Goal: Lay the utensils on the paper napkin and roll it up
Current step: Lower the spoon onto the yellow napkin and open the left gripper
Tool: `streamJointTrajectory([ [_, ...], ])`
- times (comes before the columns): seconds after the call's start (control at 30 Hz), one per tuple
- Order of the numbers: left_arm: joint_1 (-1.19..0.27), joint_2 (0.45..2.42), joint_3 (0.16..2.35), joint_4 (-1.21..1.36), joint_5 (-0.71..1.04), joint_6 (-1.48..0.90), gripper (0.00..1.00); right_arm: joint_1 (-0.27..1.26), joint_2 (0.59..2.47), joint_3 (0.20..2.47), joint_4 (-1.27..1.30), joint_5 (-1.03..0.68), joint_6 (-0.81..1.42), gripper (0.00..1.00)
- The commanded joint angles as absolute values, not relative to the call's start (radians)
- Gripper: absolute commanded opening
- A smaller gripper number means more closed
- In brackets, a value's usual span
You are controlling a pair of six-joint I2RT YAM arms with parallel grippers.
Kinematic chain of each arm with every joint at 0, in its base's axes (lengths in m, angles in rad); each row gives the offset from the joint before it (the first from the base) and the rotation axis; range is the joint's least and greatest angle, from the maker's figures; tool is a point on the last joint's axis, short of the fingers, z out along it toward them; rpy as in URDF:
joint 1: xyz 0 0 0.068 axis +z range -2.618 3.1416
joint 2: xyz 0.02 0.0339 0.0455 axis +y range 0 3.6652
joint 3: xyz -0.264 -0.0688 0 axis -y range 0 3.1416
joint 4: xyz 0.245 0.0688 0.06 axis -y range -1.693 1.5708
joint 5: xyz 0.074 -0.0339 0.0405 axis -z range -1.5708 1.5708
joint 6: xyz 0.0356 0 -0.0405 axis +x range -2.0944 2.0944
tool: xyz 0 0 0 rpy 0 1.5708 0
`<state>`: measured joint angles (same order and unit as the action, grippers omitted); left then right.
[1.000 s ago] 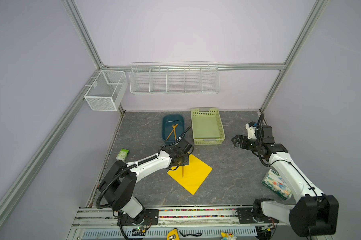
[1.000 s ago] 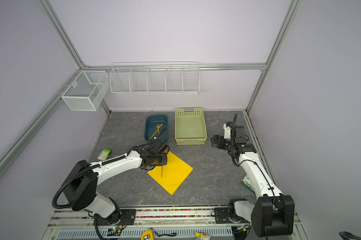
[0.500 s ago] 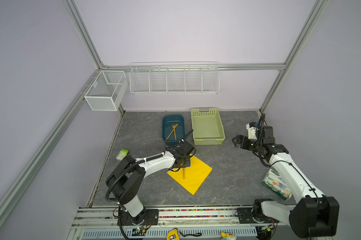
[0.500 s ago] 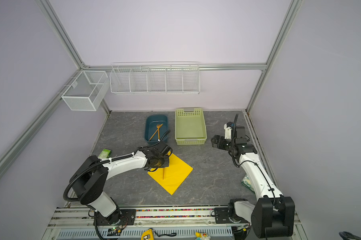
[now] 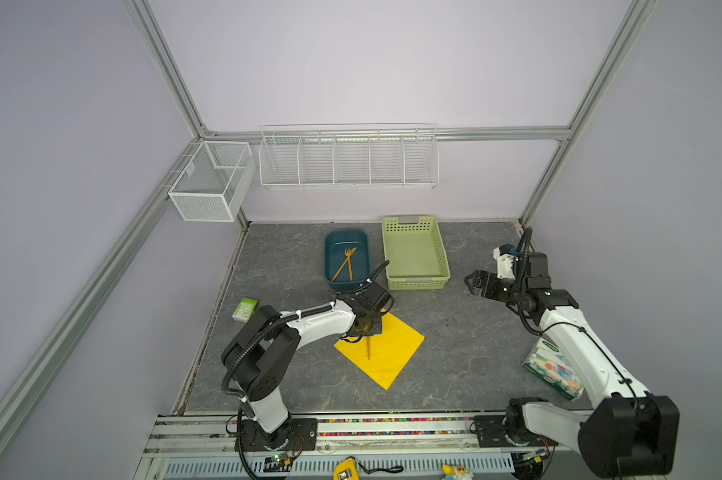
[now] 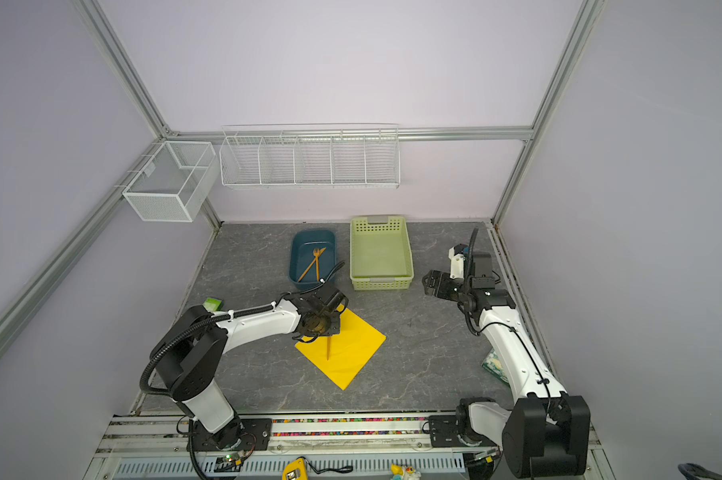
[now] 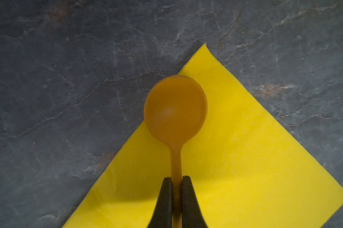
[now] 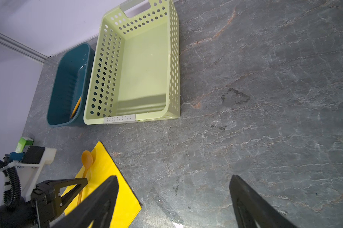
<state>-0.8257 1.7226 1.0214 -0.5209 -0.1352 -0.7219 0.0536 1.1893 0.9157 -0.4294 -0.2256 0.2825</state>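
Observation:
The yellow paper napkin (image 5: 386, 357) (image 6: 351, 353) lies flat on the table as a diamond. My left gripper (image 7: 176, 178) (image 5: 367, 328) is shut on the handle of the orange-brown spoon (image 7: 175, 110) (image 8: 86, 158). It holds the spoon low over the napkin's far-left edge, and the bowl partly overhangs that edge. I cannot tell whether the spoon touches the paper. The fork (image 5: 349, 264) and the thin straight piece (image 5: 341, 270) lie crossed in the blue tub (image 5: 327, 257). My right gripper (image 8: 173, 176) (image 5: 471, 284) hovers open and empty at the right.
A pale green perforated basket (image 5: 417, 283) stands beside the blue tub at the back. A patterned tissue pack (image 5: 552, 370) lies under the right arm. A small green-white packet (image 5: 244, 309) sits at the left edge. Wire baskets (image 5: 347, 158) hang on the back wall.
My left arm has folded lower and carried the spoon slightly nearer the front, down over the napkin. The right arm has not moved.

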Motion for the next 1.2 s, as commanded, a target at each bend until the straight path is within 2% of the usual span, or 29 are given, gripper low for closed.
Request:
streamJointTrajectory([
  [0.0, -0.830, 1.739, 1.049, -0.538, -0.160, -0.735, 0.00, 0.046, 1.172, 0.896, -0.419, -0.239, 0.263, 0.91],
  [0.47, -0.831, 1.767, 1.069, -0.569, -0.166, -0.741, 0.00, 0.042, 1.164, 0.894, -0.420, -0.245, 0.263, 0.91],
  [0.9, -0.831, 1.764, 1.072, -0.591, -0.182, -0.752, 0.12, 0.039, 1.158, 0.896, -0.421, -0.251, 0.264, 0.91],
  [1.17, -0.830, 1.762, 1.074, -0.591, -0.180, -0.747, 0.16, 0.036, 1.160, 0.896, -0.420, -0.256, 0.264, 0.91],
])
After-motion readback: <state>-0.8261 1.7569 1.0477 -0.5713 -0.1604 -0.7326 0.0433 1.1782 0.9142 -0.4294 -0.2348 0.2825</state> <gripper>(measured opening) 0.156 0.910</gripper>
